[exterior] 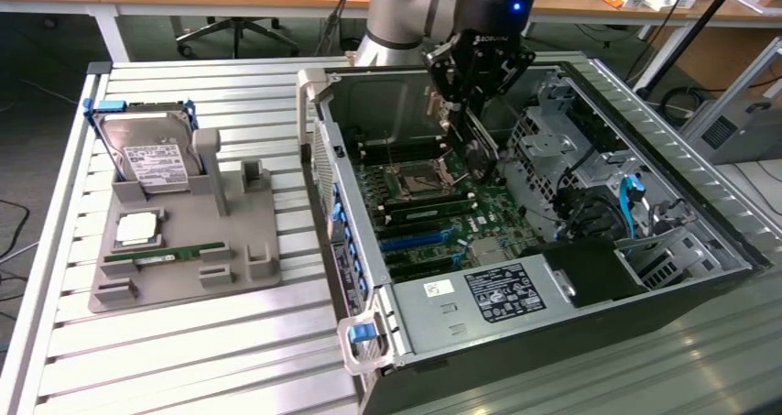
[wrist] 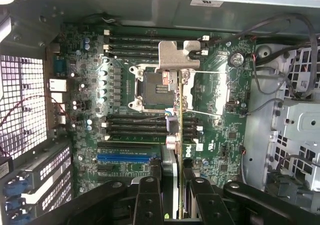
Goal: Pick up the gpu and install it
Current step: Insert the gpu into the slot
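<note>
Gripper [exterior: 461,111] hangs over the open case [exterior: 320,131] in the exterior view, near the case's 12 o'clock side, and it is clenched on the gpu [exterior: 474,149]. The gpu is a thin dark card. It hangs down from the fingers, edge on, and its low end is close over the board [exterior: 489,218], at about 3 o'clock from the socket [exterior: 416,179]. I cannot tell if the card touches the board. In the wrist view the gripper [wrist: 172,177] has one finger on each flat side of the gpu [wrist: 173,135], and the fingers [wrist: 149,195] press on it. The silvery bracket [wrist: 177,55] is at the card's far end, away from the fingers, over the socket [wrist: 155,87]. A blue slot [wrist: 125,156] on the board [wrist: 220,85] is just beside one finger. In the exterior view a gray tray [exterior: 201,218] lies on the table [exterior: 183,360] at 9 o'clock from the case. A hard drive [exterior: 153,154] leans at the tray's 12 o'clock end, and a green memory stick [exterior: 165,253] lies nearer its 6 o'clock end. A gray box [exterior: 507,296] with a label sits in the case at 6 o'clock.
</note>
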Robot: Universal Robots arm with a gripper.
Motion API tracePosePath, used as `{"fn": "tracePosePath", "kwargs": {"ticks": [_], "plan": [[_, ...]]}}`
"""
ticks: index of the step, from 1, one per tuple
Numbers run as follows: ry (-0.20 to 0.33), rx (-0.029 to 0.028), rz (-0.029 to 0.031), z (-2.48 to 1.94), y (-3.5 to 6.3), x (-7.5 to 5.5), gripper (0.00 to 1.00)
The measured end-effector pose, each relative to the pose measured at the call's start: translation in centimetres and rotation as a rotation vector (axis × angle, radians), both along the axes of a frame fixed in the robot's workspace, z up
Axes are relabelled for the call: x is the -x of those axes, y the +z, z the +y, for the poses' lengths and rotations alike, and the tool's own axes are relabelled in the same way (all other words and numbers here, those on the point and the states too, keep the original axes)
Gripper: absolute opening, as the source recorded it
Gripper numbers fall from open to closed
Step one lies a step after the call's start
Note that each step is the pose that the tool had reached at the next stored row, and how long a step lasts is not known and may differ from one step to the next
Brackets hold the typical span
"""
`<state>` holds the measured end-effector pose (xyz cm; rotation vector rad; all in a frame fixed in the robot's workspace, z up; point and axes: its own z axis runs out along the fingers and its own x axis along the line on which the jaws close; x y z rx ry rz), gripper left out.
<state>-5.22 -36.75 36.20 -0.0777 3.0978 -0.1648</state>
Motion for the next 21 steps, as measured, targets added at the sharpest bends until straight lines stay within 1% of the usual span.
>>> {"fn": "tracePosePath", "kwargs": {"ticks": [6,21], "plan": [[0.048,0.0,0.0,0.0,-0.01,0.0,0.27],[0.124,0.0002,0.0,0.0,-0.02,0.0,0.27]]}}
